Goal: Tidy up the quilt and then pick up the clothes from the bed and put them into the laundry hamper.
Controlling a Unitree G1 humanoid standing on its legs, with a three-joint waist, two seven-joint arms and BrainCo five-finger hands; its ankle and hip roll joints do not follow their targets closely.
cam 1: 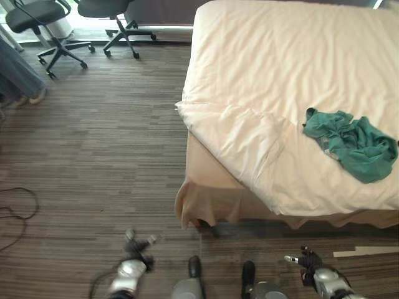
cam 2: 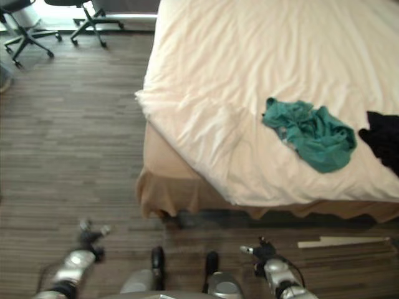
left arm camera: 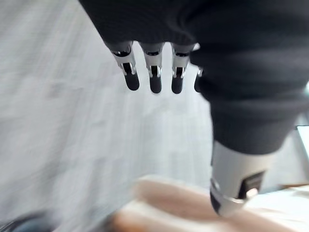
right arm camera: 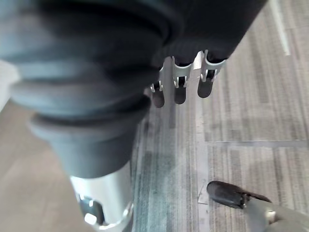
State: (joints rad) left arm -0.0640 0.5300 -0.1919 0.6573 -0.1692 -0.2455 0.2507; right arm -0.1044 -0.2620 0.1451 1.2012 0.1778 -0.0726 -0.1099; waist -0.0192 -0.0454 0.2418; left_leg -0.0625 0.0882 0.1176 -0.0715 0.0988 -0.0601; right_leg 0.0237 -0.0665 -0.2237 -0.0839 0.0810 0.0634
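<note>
From the left eye view, the bed (cam 1: 206, 199) fills the upper right, covered by a cream quilt (cam 1: 280, 81) whose near left corner is folded back on itself in a rumpled flap, with the tan bed skirt hanging below the edge. A crumpled teal garment (cam 1: 352, 142) lies on the quilt near the bed's near right side. Low in the view, over the wood-look floor (cam 1: 93, 149), the left hand (cam 1: 138, 245) hangs in front of the bed, well apart from it, its fingers loosely spread and holding nothing; the right hand (cam 1: 304, 258) sits low on the right, just short of the bed's foot edge, fingers relaxed and empty. Two office chairs (cam 1: 53, 28) stand at the far left, and a person's trouser leg and shoe (cam 1: 22, 78) show at the left edge. The right eye view gives the same scene and adds a dark garment (cam 2: 381, 142) on the quilt at the right edge, just beside the teal one but apart from it; a pale strip (cam 2: 343, 241) lies on the floor near the right hand. In the left wrist view, the left hand's fingers (left arm camera: 152, 72) hang straight in a row, touching nothing, with the bed's tan edge past them. In the right wrist view, the right hand's fingers (right arm camera: 179, 84) are likewise straight and free over the floor.
</note>
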